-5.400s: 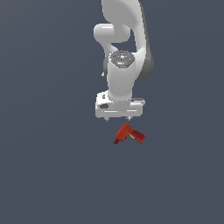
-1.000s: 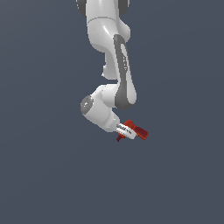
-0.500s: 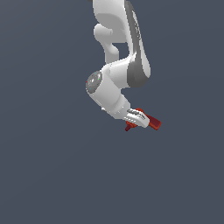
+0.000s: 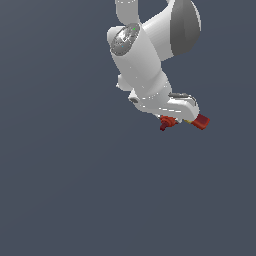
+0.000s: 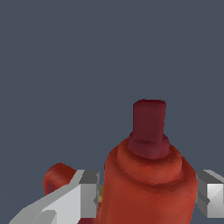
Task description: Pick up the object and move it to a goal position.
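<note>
The object, a small red toy drill (image 4: 201,121), hangs in the air held by my gripper (image 4: 181,118), which is shut on it. In the exterior view its darker nose (image 4: 163,124) sticks out toward the left and a red block end pokes out to the right of the white hand. In the wrist view the drill's red body (image 5: 148,183) fills the space between my two grey fingers (image 5: 83,197), with the dark red nose (image 5: 148,127) pointing up in the picture. A speck of yellow shows beside one finger.
The white arm (image 4: 145,65) reaches down from the top of the exterior view. Behind it lies only a plain dark grey-blue ground (image 4: 60,190).
The arm has swung toward the exterior view's right and upward, carrying the drill with it. The drill was not held at first, but is now clamped in the gripper.
</note>
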`<state>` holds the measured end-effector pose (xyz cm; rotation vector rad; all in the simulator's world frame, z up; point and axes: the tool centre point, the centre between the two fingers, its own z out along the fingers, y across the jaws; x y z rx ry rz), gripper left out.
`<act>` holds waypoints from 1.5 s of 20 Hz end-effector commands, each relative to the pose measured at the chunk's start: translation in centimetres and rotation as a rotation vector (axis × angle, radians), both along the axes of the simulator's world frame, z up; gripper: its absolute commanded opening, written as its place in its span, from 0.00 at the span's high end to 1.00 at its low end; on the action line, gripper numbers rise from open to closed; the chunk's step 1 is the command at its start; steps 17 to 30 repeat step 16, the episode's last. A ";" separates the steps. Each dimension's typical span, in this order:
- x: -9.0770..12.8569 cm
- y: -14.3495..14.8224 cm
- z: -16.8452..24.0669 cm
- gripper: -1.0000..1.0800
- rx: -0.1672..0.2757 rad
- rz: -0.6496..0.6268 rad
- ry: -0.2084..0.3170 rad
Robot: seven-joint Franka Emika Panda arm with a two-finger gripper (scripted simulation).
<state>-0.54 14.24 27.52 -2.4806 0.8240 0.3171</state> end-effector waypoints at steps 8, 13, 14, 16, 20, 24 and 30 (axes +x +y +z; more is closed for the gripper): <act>-0.2 3.3 8.6 1.00 0.001 -0.001 -0.002; -0.1 3.9 10.2 1.00 0.002 -0.001 -0.003; 0.0 3.9 10.3 1.00 0.003 -0.001 -0.003; 0.0 4.0 10.4 1.00 0.003 -0.001 -0.003; 0.0 4.0 10.4 1.00 0.003 -0.001 -0.003; 0.0 4.0 10.4 1.00 0.003 -0.001 -0.003; 0.0 4.0 10.4 1.00 0.003 -0.001 -0.003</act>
